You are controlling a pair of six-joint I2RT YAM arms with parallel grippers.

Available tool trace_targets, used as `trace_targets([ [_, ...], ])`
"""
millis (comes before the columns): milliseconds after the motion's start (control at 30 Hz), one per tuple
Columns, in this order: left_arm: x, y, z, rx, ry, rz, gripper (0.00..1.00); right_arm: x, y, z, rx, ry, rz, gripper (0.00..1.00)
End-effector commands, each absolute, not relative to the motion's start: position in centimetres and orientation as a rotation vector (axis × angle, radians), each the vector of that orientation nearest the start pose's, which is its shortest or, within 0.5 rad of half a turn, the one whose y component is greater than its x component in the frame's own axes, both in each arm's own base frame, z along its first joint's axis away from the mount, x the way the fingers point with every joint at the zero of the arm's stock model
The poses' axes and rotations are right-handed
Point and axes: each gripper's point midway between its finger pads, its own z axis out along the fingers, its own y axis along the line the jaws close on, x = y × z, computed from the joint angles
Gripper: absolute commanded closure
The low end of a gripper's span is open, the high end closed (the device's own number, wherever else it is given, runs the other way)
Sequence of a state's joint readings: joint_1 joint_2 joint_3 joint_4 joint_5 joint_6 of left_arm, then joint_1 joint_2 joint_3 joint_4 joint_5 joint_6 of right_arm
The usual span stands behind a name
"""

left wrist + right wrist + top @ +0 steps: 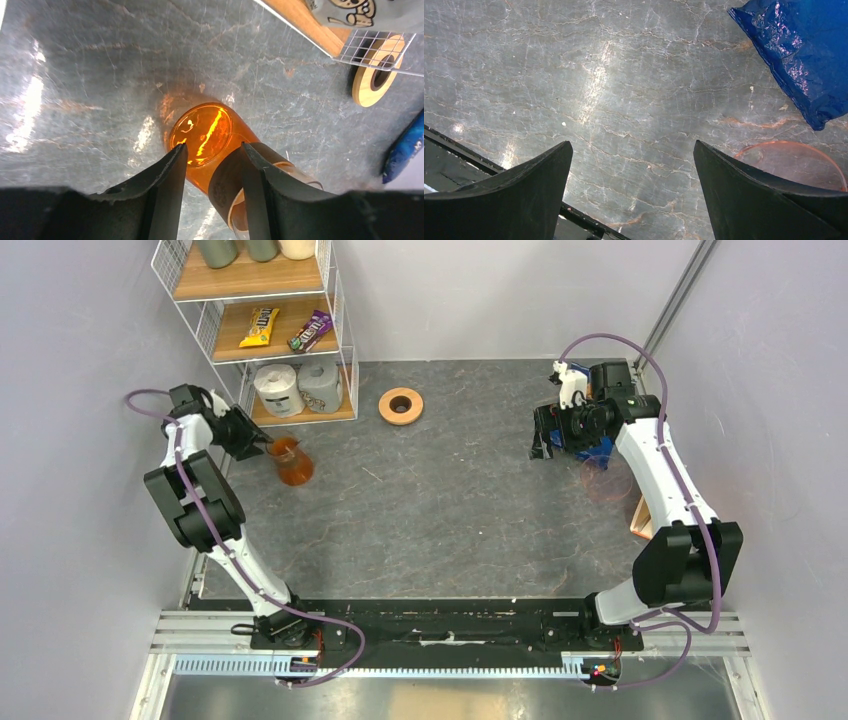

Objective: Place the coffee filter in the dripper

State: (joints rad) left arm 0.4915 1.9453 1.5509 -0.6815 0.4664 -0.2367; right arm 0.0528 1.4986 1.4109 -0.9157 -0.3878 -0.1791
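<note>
The dripper (294,468) is an orange-brown hourglass funnel standing at the left of the table, just in front of the shelf. My left gripper (268,445) reaches it from the upper left. In the left wrist view the left gripper (212,145) has its fingers half closed, the right one in front of the dripper's dark brown collar and the left one clear of it. My right gripper (545,435) hangs wide open and empty over bare table at the right, as the right wrist view (633,142) also shows. I see no coffee filter in any view.
A wire shelf with white paper rolls (278,388) and snack packs stands at the back left. A wooden ring (401,406) lies near it. A blue crisp bag (804,55) and a round translucent orange-rimmed disc (794,167) lie under the right arm. A light-brown item (640,520) sits at the right edge.
</note>
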Motion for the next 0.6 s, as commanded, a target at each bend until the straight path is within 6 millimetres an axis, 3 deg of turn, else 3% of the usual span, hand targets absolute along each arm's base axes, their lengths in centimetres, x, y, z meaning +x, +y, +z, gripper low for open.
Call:
trace_targets([
  [0,42.0,11.0,10.2,-0.888,2.408,-0.667,0.48,34.5,7.9,20.4,-0.464,2.444,0.45,0.01],
  [233,40.2,7.1,10.0,-0.966,2.43,-0.814,0.47,34.0,7.9,20.0,-0.467,2.451,0.452,0.01],
  [567,38.1,-0.5,9.2,-0.809,2.565,-0.901,0.47,33.3,7.8,20.1,-0.474,2.45,0.448,0.01],
])
